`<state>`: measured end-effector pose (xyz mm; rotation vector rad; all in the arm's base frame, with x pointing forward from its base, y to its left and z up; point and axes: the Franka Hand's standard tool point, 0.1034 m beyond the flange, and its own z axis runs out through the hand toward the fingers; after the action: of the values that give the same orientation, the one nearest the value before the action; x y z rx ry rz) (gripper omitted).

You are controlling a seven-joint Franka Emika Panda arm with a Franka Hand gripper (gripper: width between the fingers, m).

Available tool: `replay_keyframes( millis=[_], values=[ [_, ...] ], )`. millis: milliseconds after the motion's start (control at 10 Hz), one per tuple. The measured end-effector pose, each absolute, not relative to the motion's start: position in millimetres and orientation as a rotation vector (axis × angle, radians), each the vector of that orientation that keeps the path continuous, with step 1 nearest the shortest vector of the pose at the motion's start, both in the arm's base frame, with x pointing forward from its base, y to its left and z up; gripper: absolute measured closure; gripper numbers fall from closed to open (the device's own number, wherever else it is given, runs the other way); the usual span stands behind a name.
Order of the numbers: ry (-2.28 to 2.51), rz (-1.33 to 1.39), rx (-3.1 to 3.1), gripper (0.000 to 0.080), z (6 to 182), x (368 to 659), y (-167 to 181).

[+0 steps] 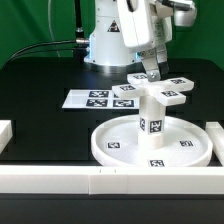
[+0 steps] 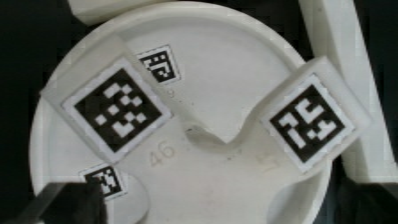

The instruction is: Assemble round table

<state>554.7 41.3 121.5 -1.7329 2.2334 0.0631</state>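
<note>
The large rimmed round disc (image 1: 115,148) lies at the front of the black table. The short cylinder leg (image 1: 152,118) stands upright in its middle. The flat cross-shaped piece (image 1: 160,92) rests on top of the leg. My gripper (image 1: 150,71) hangs just above the cross's far arm, tilted, with its jaws apart. In the wrist view the cross-shaped piece (image 2: 267,150) fills the frame, two tagged arms spreading from a notch, with the disc (image 2: 187,45) behind it. My gripper (image 2: 210,208) is open: the dark fingers (image 2: 32,205) show only at the frame's corners and touch nothing.
The marker board (image 1: 97,98) lies flat behind the disc, toward the exterior view's left. Long white border rails run along the front (image 1: 90,182) and stand at both sides (image 1: 5,133). The robot's white base (image 1: 108,45) stands at the back.
</note>
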Motion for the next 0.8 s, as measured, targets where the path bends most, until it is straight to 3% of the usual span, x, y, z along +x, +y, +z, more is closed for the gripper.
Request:
replay_keyframes(
  millis=[400,800],
  values=[
    [1.692,0.027,-2.337,0.0151,123.1,557,52],
    [1.347,-0.011,-2.559,0.0151,124.0,558,53]
  ],
)
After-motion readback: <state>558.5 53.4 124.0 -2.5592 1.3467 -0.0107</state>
